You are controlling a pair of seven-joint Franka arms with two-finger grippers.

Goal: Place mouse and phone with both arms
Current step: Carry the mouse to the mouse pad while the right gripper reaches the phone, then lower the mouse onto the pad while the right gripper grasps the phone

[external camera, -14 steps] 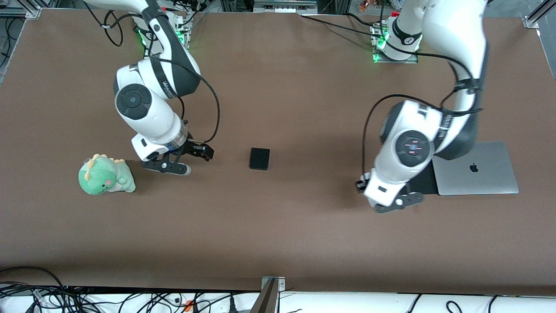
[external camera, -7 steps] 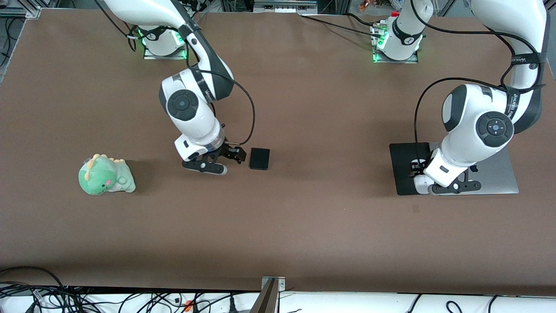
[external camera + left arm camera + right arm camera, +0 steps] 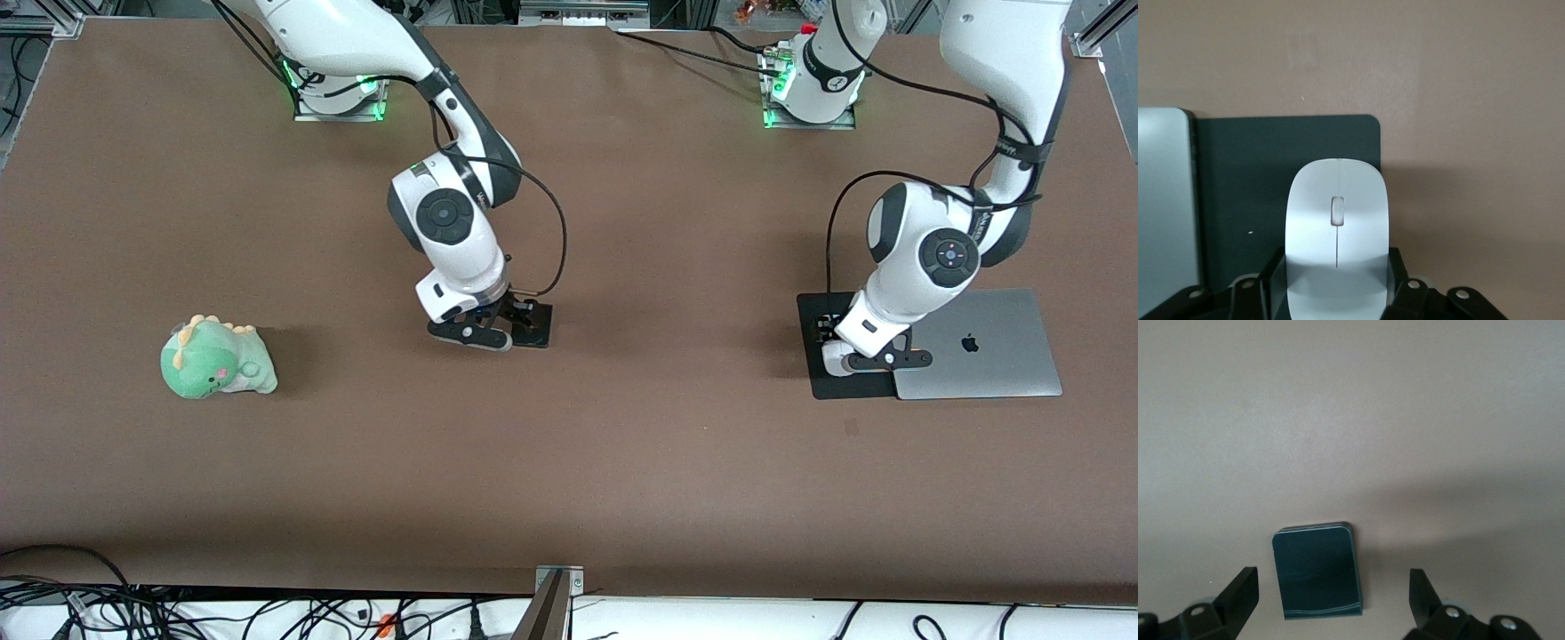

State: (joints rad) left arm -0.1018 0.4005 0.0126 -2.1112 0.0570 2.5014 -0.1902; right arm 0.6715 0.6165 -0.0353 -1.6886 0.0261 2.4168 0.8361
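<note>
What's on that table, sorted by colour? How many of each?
Black: 2, the phone and the mouse pad
White: 1, the mouse
Silver: 1, the laptop
Green: 1, the plush dinosaur
Total: 5

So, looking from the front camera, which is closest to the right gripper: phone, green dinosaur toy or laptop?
From the right gripper:
1. Phone, directly beneath its open fingers.
2. Green dinosaur toy, toward the right arm's end.
3. Laptop, toward the left arm's end.

Brown table (image 3: 622, 462), evenly lit (cables (image 3: 178, 613) tangled along near edge).
</note>
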